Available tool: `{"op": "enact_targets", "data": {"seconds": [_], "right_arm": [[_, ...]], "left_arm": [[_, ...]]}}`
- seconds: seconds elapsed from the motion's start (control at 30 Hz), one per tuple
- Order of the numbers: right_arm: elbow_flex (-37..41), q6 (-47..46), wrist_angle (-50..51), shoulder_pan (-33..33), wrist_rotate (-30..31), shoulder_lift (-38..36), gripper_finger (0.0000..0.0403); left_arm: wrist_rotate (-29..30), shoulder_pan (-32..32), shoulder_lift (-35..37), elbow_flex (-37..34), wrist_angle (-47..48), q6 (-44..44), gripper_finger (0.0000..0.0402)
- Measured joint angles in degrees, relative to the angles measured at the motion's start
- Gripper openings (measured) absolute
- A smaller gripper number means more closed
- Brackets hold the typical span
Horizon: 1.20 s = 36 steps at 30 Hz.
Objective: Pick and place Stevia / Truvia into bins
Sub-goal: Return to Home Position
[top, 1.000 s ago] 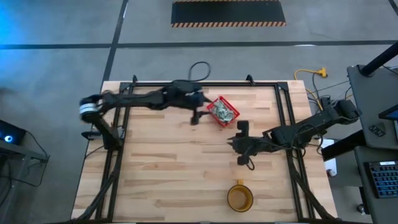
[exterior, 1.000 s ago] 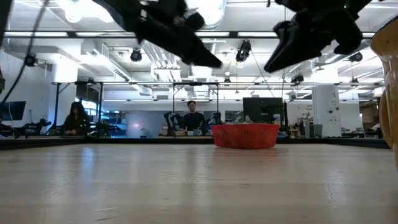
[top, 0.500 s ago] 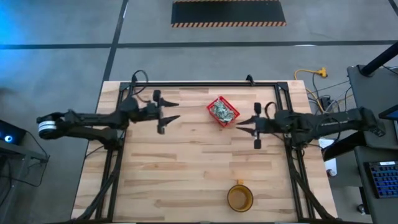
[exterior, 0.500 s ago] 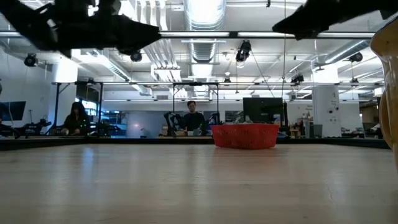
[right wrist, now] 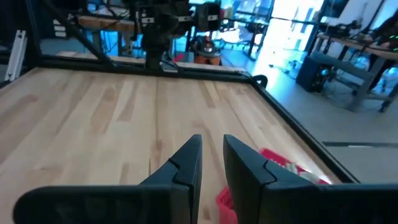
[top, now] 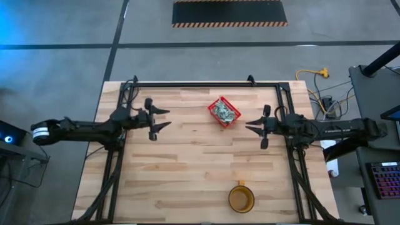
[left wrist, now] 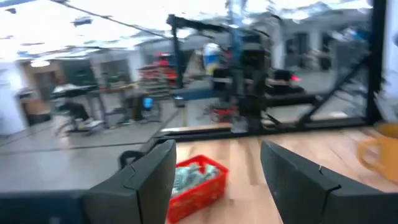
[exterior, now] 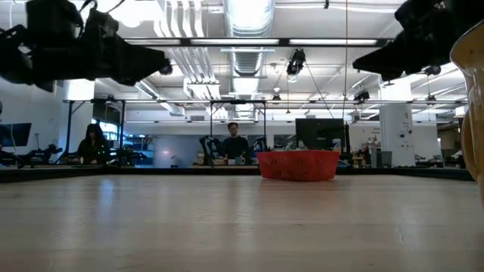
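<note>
The red basket stands on the far middle of the table and holds a heap of pale green and white Stevia sachets. It also shows in the low view and in both wrist views. My left gripper hovers open to the left of the basket, pointing level toward it, fingers empty. My right gripper hovers to the right of the basket, level, with only a narrow gap between its empty fingers. Both are above the table.
An amber-brown cup stands near the table's front edge, right of the middle, and looms at the low view's right edge. A black frame runs around the tabletop. Bare wood lies between the arms and in front of the basket.
My left gripper has drawn back from beside the basket toward the table's left edge, tipping up to level. My right gripper has gone from the table's middle toward the far and right edges and has turned level. The basket has stayed put.
</note>
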State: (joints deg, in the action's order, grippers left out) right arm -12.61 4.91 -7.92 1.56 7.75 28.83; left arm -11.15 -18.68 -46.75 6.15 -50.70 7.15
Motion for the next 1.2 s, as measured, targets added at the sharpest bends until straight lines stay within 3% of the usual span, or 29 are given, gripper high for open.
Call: {"op": "enact_targets", "data": {"seconds": [0.17,0.73,0.97,1.2], "right_arm": [[2.53,-0.09,-0.01,0.00,1.42,-6.37,0.0057],[7.48,-2.09,3.43,-0.76,-0.22,-18.28,0.0057],[10.29,-1.39,3.10,-4.14,-0.94,-23.41,0.0057],[10.88,1.00,3.29,-9.10,-0.83,-25.18,0.0057]], "left_arm": [[4.49,0.47,4.03,-5.67,-5.75,-5.54,0.0218],[4.47,5.96,13.32,-5.72,3.39,-5.12,0.0218],[5.98,9.65,14.86,-5.75,5.01,-5.26,0.0218],[11.70,15.31,14.15,-5.79,5.18,-3.78,0.0218]]}}
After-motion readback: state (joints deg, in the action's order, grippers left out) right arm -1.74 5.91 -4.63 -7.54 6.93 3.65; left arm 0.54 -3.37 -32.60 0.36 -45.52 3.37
